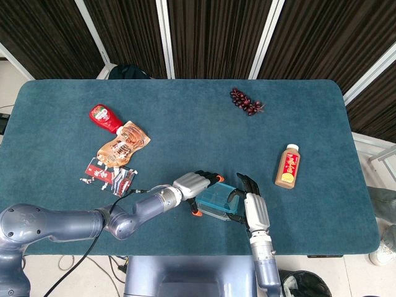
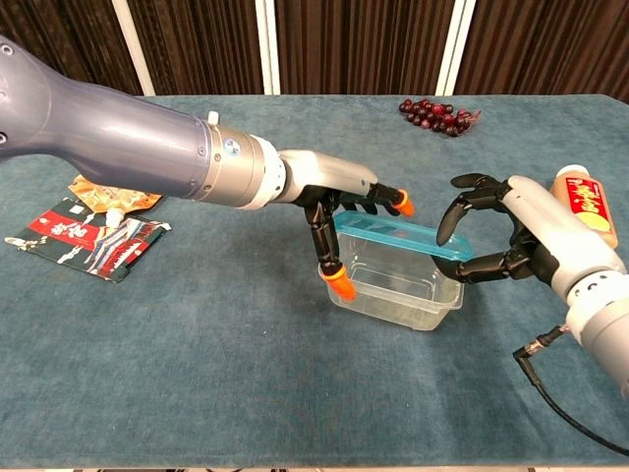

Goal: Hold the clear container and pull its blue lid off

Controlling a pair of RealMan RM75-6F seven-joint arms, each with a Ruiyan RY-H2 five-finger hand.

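The clear container [image 2: 398,292] stands on the teal table near its front edge. The blue lid [image 2: 398,236] is off the left rim and tilted, its right end low by the right rim. My left hand [image 2: 339,211], with orange fingertips, is open by the lid's left end, its thumb down along the container's left wall. My right hand [image 2: 506,241] grips the lid's right end, fingers arched over the lid's end and thumb under it. From the head view the lid [image 1: 216,198] lies between the left hand [image 1: 195,184] and the right hand [image 1: 250,205].
A drink bottle [image 1: 288,166] lies right of the hands and grapes [image 1: 246,101] sit at the back. On the left are a red ketchup pouch [image 1: 105,117], an orange pouch [image 1: 124,143] and a snack packet [image 2: 84,241]. A cable trails from the right wrist.
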